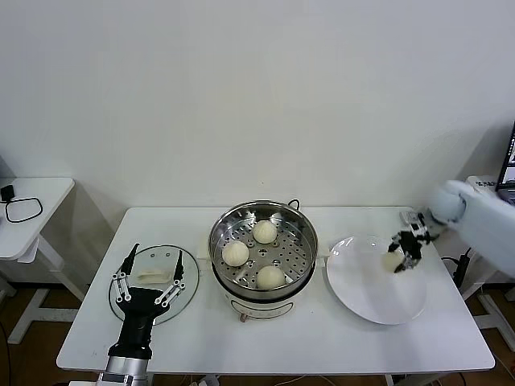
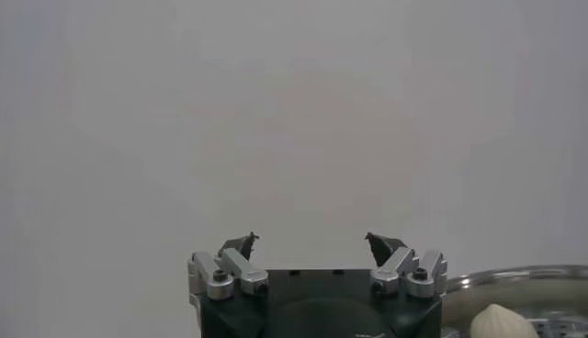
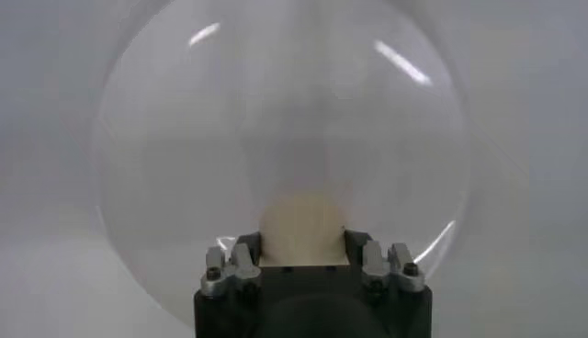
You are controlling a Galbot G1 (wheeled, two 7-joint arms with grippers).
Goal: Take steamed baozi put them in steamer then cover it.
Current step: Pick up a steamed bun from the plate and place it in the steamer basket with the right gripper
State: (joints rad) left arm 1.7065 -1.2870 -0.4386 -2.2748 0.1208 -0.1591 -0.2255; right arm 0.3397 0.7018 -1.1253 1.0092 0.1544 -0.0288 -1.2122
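My right gripper (image 1: 400, 256) is clamped on the fourth baozi (image 3: 303, 225) over the white plate (image 1: 366, 293), at the steamer's three o'clock. Three baozi (image 1: 265, 232) sit in the steamer (image 1: 263, 249) (at roughly twelve, nine and six o'clock on the tray). My left gripper (image 1: 150, 277) hovers spread wide over the cover (image 1: 185, 293), at the steamer's nine o'clock.
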